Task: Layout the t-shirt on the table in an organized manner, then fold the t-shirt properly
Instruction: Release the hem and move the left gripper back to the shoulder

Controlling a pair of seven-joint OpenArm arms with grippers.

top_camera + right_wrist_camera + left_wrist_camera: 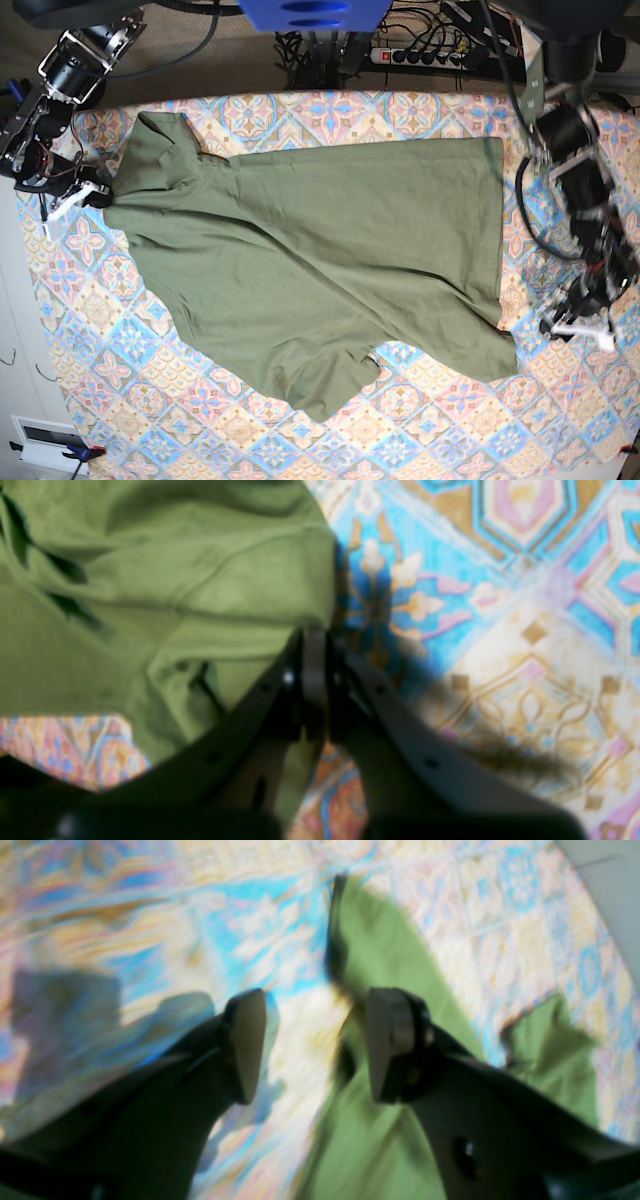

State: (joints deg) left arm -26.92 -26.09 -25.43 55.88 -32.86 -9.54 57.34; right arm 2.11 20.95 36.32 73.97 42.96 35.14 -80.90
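So the t-shirt (310,260) is a plain olive-green one, spread out over the middle of the table (420,420) but slanted, with creases running across the body and 1 sleeve poking out toward the table's far edge. Its top end is bunched up at the table's near corner by the right gripper (88,192), and the straight hem faces the left gripper (578,325). No print, label or writing I can read anywhere on the shirt.

Right gripper's jaws are pressed together right at the shirt's edge in the right wrist view (315,680), looks like they're pinching the fabric there. Left gripper's jaws are spread apart with nothing between them (310,1045), hovering just off the hem corner, over the patterned tablecloth.
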